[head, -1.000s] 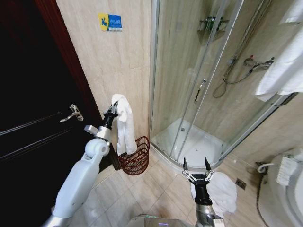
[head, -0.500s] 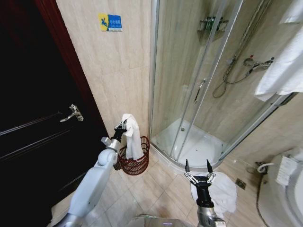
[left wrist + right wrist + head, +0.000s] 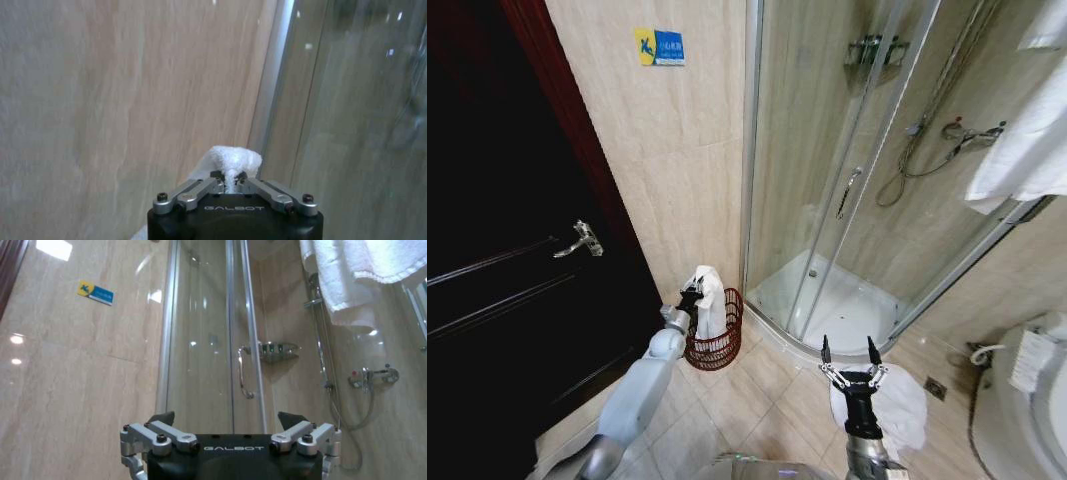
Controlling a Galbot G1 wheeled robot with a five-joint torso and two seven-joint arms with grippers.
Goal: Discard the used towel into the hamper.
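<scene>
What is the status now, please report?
Left gripper shut on towel, over hamper; towel's lower end inside. Right gripper open, idle, low by the shower. Nothing in the way.

Towel [image 3: 710, 300]: white, fluffy texture. Hamper [image 3: 718, 345]: dark reddish-brown, open wire weave. Left gripper [image 3: 229, 181]: silver fingers, black body with pale lettering; left arm pale grey. Right gripper [image 3: 848, 357]: black and silver. Door [image 3: 497, 300]: near-black, dark red-brown frame, silver handle. Wall [image 3: 677, 170]: beige marble-look tile with faint streaks. Wall sign [image 3: 660, 47]: blue with yellow corner. Floor [image 3: 747, 410]: beige tiles, pale grout lines. Shower tray [image 3: 837, 305]: white. Second towel on floor [image 3: 897, 405]: white.
</scene>
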